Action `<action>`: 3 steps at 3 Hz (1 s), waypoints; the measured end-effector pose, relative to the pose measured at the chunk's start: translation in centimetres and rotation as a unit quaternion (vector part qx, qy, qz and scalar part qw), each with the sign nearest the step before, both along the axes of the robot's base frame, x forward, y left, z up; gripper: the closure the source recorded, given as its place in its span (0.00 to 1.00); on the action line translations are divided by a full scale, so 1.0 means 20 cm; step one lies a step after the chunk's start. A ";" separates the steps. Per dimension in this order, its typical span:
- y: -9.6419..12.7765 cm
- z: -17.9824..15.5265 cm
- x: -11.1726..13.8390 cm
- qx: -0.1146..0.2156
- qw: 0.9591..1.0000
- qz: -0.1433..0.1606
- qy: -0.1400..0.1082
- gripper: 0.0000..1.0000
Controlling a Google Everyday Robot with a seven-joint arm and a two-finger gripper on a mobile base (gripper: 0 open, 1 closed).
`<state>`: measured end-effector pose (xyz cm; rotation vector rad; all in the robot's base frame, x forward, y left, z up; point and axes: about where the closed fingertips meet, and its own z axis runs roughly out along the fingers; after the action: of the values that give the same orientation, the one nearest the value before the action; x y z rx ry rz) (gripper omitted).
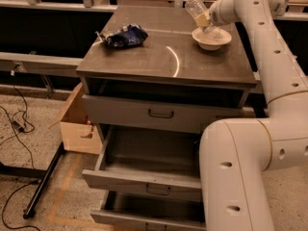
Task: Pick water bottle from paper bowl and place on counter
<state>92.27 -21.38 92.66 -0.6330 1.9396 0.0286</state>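
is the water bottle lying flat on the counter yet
No, the water bottle is tilted over the paper bowl at the gripper, not lying on the counter.

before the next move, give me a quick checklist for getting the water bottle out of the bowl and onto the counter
1. Pincer at the water bottle: ok, it is at the bottle's lower end, above the paper bowl.
2. Grip firm: cannot tell.
3. Bottle clear of the bowl: cannot tell. The bottle tilts with its base end up and to the left, and its cap end shows just below the pincer.
4. Bowl steady: ok, it sits upright near the counter's far right corner.
5. Free spot on the counter: ok, there is bare surface between the bowl and the crumpled blue bag.
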 end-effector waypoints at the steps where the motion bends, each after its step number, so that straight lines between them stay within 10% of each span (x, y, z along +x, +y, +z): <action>1: -0.03 0.20 -0.08 -0.014 0.999 0.017 -0.029 1.00; 3: -0.02 0.35 -0.32 -0.026 0.998 0.054 0.011 1.00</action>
<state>85.81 -21.80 99.59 -0.7750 1.9312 0.0523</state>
